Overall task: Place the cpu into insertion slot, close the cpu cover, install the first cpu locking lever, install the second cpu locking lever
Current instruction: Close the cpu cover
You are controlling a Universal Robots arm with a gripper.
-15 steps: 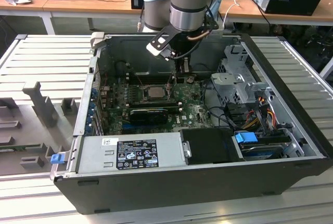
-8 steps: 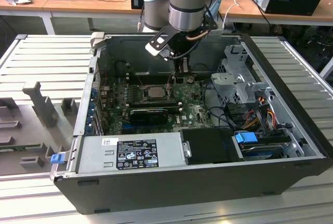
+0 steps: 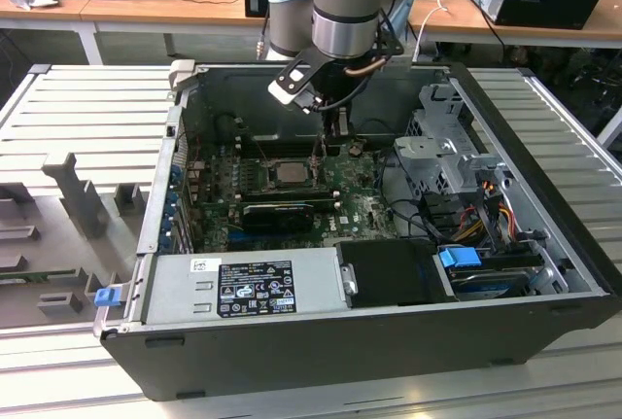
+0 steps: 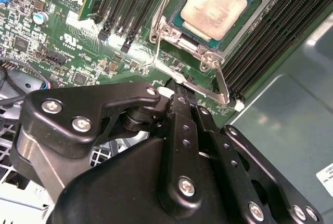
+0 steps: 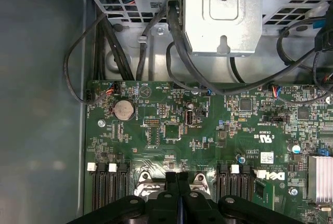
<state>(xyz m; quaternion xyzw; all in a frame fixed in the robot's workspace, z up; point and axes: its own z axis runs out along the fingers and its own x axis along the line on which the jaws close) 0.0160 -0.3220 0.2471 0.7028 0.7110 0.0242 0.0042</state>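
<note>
The cpu (image 3: pixel 289 171) (image 4: pixel 213 7), a square chip with a pale silver top, lies flat in the insertion slot, hiding the slot's contacts. A metal frame, the cpu cover (image 4: pixel 207 57), lies around the chip. Two thin wire levers (image 4: pixel 223 81) (image 4: pixel 156 52) run along the socket's sides toward my gripper. In the exterior view my gripper (image 3: pixel 333 137) hangs over the motherboard just to the right of the socket. Its black fingers (image 5: pixel 171 180) are pressed together in both wrist views, with the tips (image 4: pixel 177 91) right at the levers' free ends. Whether they touch a lever I cannot tell.
A long black graphics card (image 3: pixel 282 213) lies in front of the socket, and the power supply (image 3: pixel 243 288) beyond it. Black memory slots (image 4: pixel 270 31) flank the socket. A metal drive cage (image 3: pixel 442 152) (image 5: pixel 223 11) with cables (image 5: pixel 156 42) stands at the exterior view's right.
</note>
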